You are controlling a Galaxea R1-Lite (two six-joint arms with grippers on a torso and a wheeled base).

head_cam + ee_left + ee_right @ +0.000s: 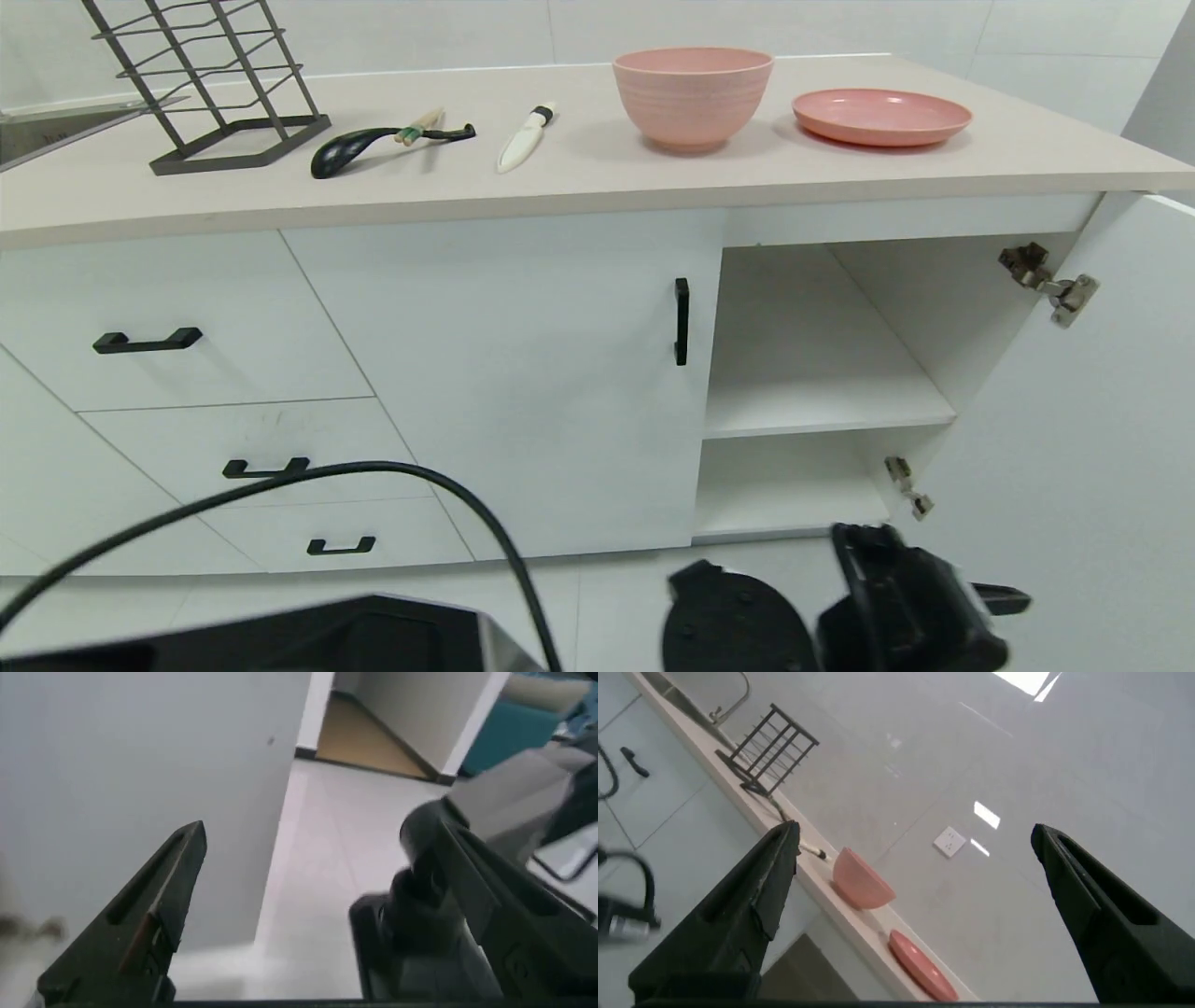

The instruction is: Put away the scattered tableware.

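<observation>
Jaws on both grippers stand wide apart with nothing held. The left gripper (308,831) hangs low beside a white cabinet face, over the tiled floor. The right gripper (915,831) sits high in front of the counter and looks along the countertop.

All the tableware lies on the beige countertop (597,182). A deep pink bowl (693,93) with ribbed sides stands upright near the back, and a shallow pink plate (881,117) lies flat just beside it on the right, not touching it. Left of the bowl lies a white knife (525,138) with a dark band. Farther left, a black spoon (373,145) lies with a pair of chopsticks (420,126) across its handle.

A dark wire dish rack (219,84) stands at the left end, next to the corner of a sink (47,131). A black cable (373,476) arcs across the drawer fronts below.

The right-hand cabinet door (1102,420) is swung fully open, baring a white shelf (822,401) and a lower compartment. The left door is shut, its black handle (681,320) upright at the opening's edge.
</observation>
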